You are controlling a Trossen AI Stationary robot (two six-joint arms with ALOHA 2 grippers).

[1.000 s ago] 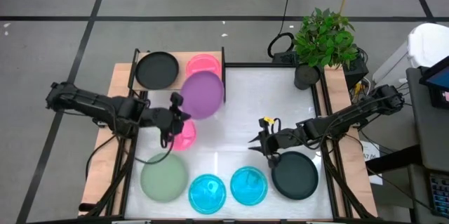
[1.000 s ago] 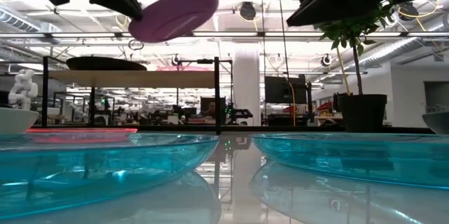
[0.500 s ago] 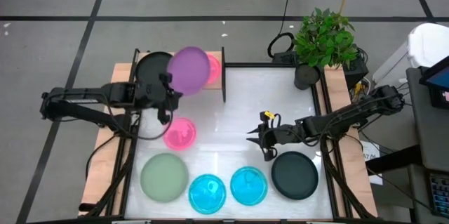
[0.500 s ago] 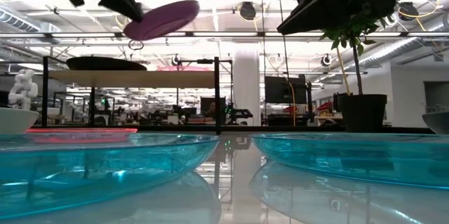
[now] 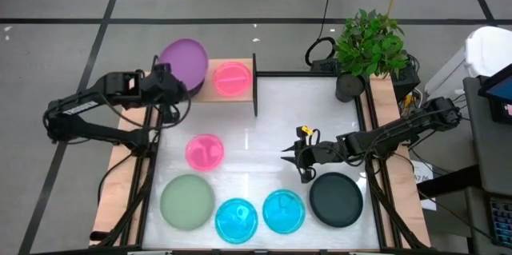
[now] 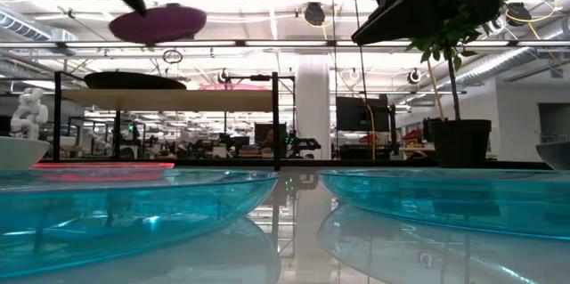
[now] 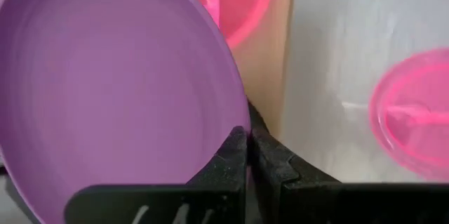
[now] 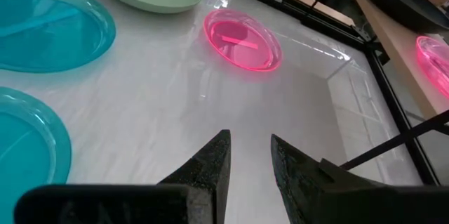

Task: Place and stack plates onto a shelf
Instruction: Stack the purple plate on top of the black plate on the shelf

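The left gripper (image 7: 245, 147), clamped on the purple plate's (image 5: 183, 61) rim, holds it over the shelf's (image 5: 244, 95) far-left end, apparently to stack on the black plate (image 6: 134, 80) there.

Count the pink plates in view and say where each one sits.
2. One pink plate lies on the shelf, beside the purple plate that the left gripper holds over it. The other pink plate lies on the white tabletop.

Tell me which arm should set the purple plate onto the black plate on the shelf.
Left. The left gripper is shut on the purple plate, holding it above the black plate on the shelf. The right gripper hangs empty over the table, near the other black plate.
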